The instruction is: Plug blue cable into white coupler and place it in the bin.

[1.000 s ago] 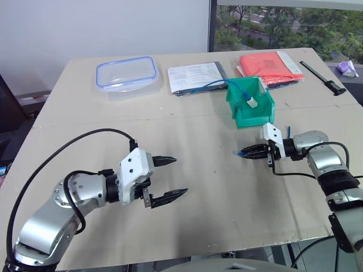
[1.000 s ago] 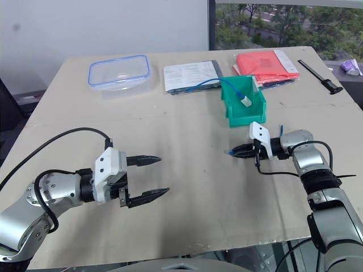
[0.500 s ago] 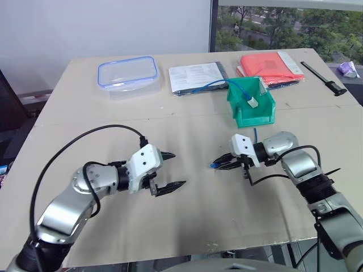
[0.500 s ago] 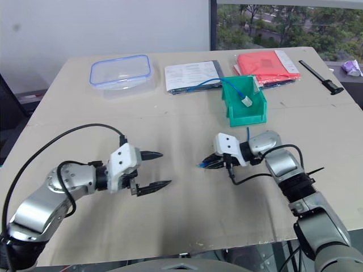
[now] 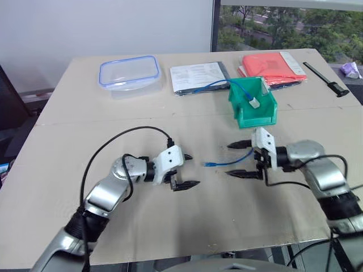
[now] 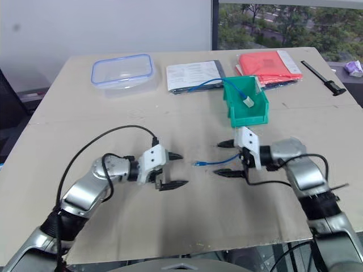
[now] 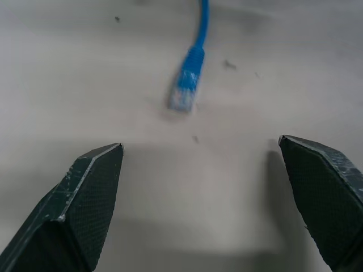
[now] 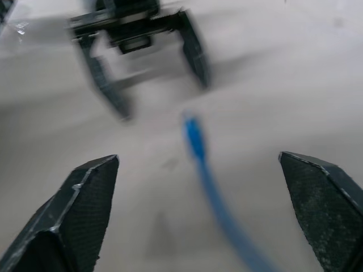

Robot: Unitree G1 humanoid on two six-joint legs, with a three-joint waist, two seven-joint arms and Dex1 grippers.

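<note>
Left eye view had the blue cable (image 5: 227, 163) lying flat on the bench (image 5: 68, 141), mid-bench and toward the front edge, with the left gripper closing in on it and the right one backing away. The right gripper (image 5: 239, 160) had its fingers spread wide, and the cord ran between them without touching either, so nothing was held there. The left gripper (image 5: 187, 171) was open too, its fingertips just short of the cable's free plug, which pointed straight at them. From the left wrist view, that plug (image 7: 184, 93) sat on the bare bench ahead of the gap, between the two black fingers (image 7: 85, 209) but clear of both. From the right wrist view, the cord (image 8: 210, 181) ran up the middle of the open jaws, and the left gripper (image 8: 156, 76) faced it from beyond the plug.

Further back, toward the far right corner, the green bin (image 5: 252, 105) stood on the bench, close behind the right gripper. A small white coupler (image 5: 254, 103) lay inside it, on the end of a longer blue cord (image 5: 207, 86) trailing out over the rim.
</note>
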